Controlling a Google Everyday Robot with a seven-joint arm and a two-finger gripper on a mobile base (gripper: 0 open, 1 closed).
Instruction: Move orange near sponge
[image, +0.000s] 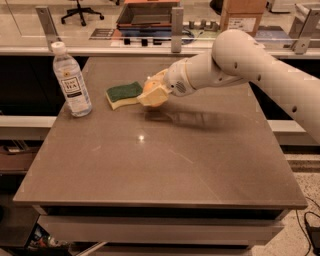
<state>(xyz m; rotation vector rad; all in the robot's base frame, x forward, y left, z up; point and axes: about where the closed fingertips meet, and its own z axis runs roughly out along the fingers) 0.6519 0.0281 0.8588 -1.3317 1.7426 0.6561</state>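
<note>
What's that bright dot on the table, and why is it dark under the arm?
Camera view: the dot is probably light glaring off the table; the dark band is the shadow of the arm and the hand, which grips the orange beside the sponge.

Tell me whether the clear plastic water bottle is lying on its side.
No, the bottle stands upright, left of the gripper holding the round orange beside the green-topped sponge.

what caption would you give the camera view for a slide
Gripper holds the orange right beside the sponge on a brown table, water bottle standing farther off.
</note>
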